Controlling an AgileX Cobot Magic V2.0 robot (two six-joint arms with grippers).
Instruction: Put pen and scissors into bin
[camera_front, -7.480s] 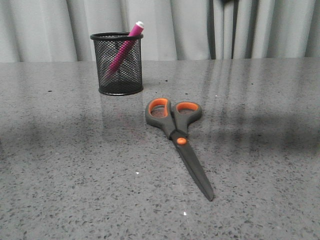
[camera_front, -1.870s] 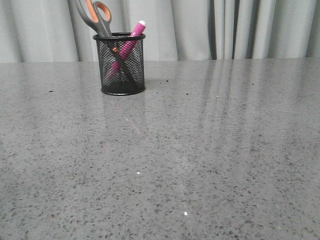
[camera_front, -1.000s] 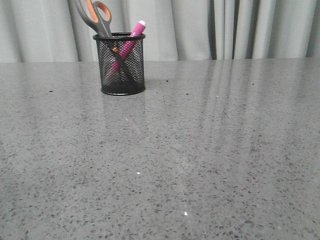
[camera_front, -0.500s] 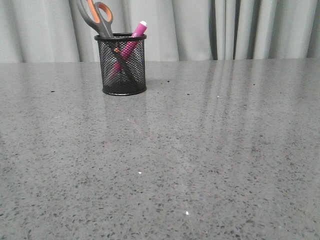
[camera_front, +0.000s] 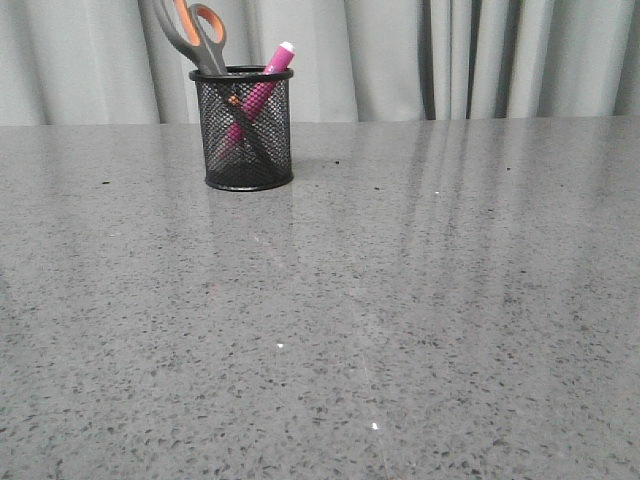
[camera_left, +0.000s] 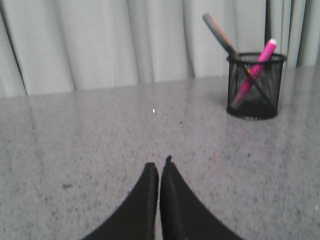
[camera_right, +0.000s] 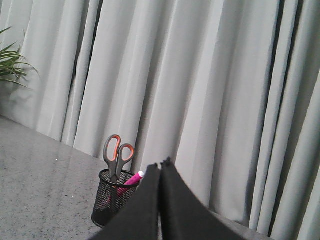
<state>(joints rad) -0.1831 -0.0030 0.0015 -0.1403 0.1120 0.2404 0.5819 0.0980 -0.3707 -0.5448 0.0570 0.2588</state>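
Observation:
The black mesh bin (camera_front: 241, 128) stands left of centre on the grey table. The magenta pen (camera_front: 262, 88) leans inside it, white end up. The scissors (camera_front: 192, 33) stand in the bin, blades down, orange-lined handles sticking out above the rim. The bin (camera_left: 255, 85), pen (camera_left: 257, 66) and scissors (camera_left: 220, 35) also show in the left wrist view, far beyond my shut, empty left gripper (camera_left: 159, 168). In the right wrist view the bin (camera_right: 110, 202), scissors (camera_right: 117, 155) and pen (camera_right: 131, 181) sit beyond my shut, empty right gripper (camera_right: 161, 166). Neither gripper shows in the front view.
The grey speckled table (camera_front: 400, 300) reaches back to pale grey curtains (camera_front: 450, 60). A green plant (camera_right: 10, 65) shows at the edge of the right wrist view.
The scissors went from lying on the table to standing in the bin with the pen. Over the last second the scene stays still, apart from a slight shift of the view.

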